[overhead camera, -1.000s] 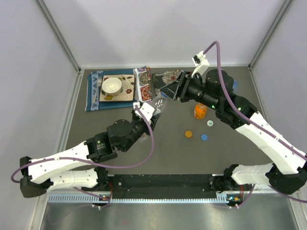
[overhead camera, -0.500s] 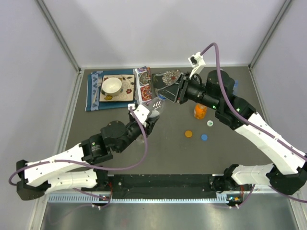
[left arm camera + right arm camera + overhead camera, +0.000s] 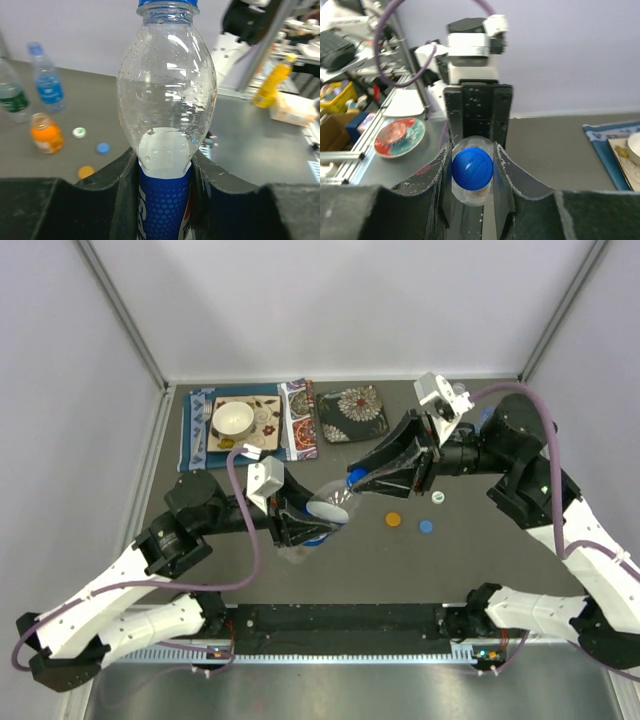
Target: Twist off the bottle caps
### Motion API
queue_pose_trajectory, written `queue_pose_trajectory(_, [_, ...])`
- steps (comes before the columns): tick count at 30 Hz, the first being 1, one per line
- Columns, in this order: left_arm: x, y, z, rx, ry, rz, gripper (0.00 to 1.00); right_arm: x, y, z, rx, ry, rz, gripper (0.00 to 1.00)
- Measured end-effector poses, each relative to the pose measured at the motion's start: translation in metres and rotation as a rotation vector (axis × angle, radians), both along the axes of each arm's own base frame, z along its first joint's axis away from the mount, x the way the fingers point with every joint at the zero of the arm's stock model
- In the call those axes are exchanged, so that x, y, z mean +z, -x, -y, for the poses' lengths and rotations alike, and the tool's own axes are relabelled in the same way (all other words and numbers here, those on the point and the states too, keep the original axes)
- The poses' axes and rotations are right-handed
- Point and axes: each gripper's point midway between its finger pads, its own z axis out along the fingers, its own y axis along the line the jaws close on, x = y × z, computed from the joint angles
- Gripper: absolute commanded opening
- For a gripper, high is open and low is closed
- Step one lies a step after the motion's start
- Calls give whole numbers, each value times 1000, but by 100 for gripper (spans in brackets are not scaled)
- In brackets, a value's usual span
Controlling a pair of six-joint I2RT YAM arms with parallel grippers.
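Observation:
My left gripper [image 3: 165, 200] is shut on the blue-red label of the clear bottle [image 3: 167, 100] and holds it off the table, tilted toward the right arm; it also shows in the top view [image 3: 325, 505]. My right gripper [image 3: 472, 172] is shut on the bottle's blue cap [image 3: 472, 167], one finger on each side. In the left wrist view the green-label bottle [image 3: 10, 95], the blue-tinted bottle [image 3: 47, 82] and the short orange bottle [image 3: 46, 132], which has no cap, stand on the table behind.
Three loose caps lie on the table: white [image 3: 438, 497], blue [image 3: 427, 526], orange [image 3: 393, 520]. A white bowl [image 3: 232, 418] on a patterned mat and a dark patterned plate [image 3: 352, 405] sit at the back. Walls enclose the table.
My left gripper has carried the bottle from near the back mats toward the table's middle and tilted it. My right gripper has swung up and closed around the cap.

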Motion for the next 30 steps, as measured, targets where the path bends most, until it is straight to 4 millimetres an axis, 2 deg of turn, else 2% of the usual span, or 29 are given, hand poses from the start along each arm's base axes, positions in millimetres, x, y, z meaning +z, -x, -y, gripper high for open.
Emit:
queue_pose_trajectory(8, [5, 45, 3, -344, 11, -150, 40, 2, 43, 7, 294, -8, 122, 0])
queue_pose_trajectory(13, [10, 59, 7, -489, 32, -181, 40, 10, 63, 14, 436, -69, 191, 0])
queue_pose_trajectory(23, [8, 70, 8, -618, 33, -174, 39, 12, 85, 19, 564, -88, 204, 0])
queue_pose_trajectory(28, [6, 67, 7, -604, 27, -161, 38, 13, 86, 21, 567, -65, 206, 0])
queue_pose_trajectory(30, [6, 57, 7, -552, 33, -165, 38, 13, 92, 27, 600, -51, 210, 0])
